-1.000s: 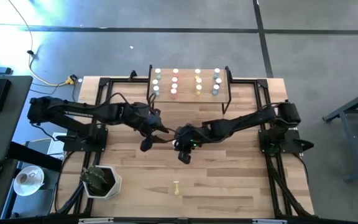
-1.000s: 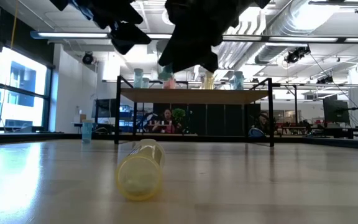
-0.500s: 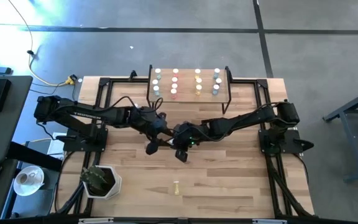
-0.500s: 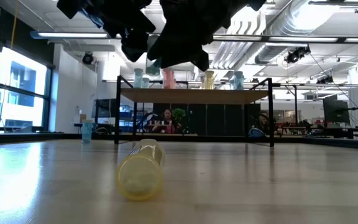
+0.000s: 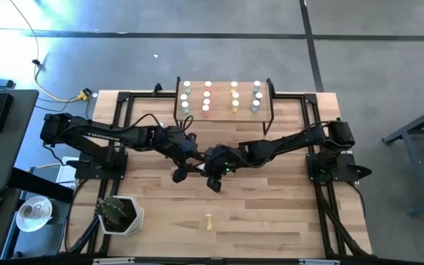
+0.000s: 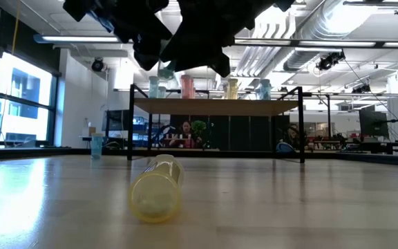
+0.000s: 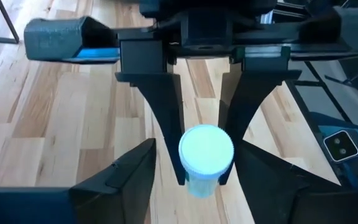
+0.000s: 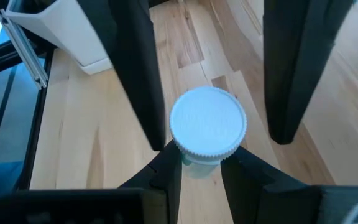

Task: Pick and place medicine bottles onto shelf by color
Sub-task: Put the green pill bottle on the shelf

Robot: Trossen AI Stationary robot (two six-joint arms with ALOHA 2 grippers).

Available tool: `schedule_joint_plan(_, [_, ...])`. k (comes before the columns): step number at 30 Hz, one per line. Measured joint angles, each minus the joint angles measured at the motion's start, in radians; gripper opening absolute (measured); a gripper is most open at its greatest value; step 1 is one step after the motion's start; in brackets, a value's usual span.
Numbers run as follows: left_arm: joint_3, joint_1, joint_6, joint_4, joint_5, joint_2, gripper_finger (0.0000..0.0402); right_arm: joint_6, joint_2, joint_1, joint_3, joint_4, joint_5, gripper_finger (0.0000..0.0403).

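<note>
A medicine bottle [image 8: 207, 127] with a white cap and a pale greenish body hangs above the middle of the table, with my right gripper [image 8: 201, 163] shut on it. My left gripper [image 7: 196, 146] is open; its fingers [image 8: 129, 68] stand on either side of the bottle and of the right fingers, apart from both. The two grippers meet nose to nose [image 5: 195, 166]. A yellow bottle [image 6: 156, 188] lies on its side near the front edge. The shelf [image 5: 223, 112] stands at the back, with four columns of bottles [image 5: 207, 99] upright on it. My right gripper pinches the bottle's body just under the cap [image 8: 194, 162] between its two fingers. The fingers slant down from the table's right side and lie across the bottle. The bottle stands roughly upright, cap up, lifted clear of the table.
A white pot with a plant [image 5: 120, 213] stands at the front left corner. A small blue bottle [image 6: 97, 146] stands on the table left of the shelf. Black arm frames [image 5: 322, 165] flank both sides. Bare wood lies around the yellow bottle.
My left gripper has moved toward the table's right edge and a little down, up to the bottle in my right gripper, then stayed still. The right gripper has kept its place and tipped slightly, with the bottle still in it.
</note>
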Motion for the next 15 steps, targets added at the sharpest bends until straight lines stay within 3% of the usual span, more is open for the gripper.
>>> schedule_joint_plan(15, [0.000, 0.000, 0.000, 0.003, 0.003, 0.000, 0.0115, 0.000, 0.000, -0.002, 0.000, 0.005, 0.002, 0.0083])
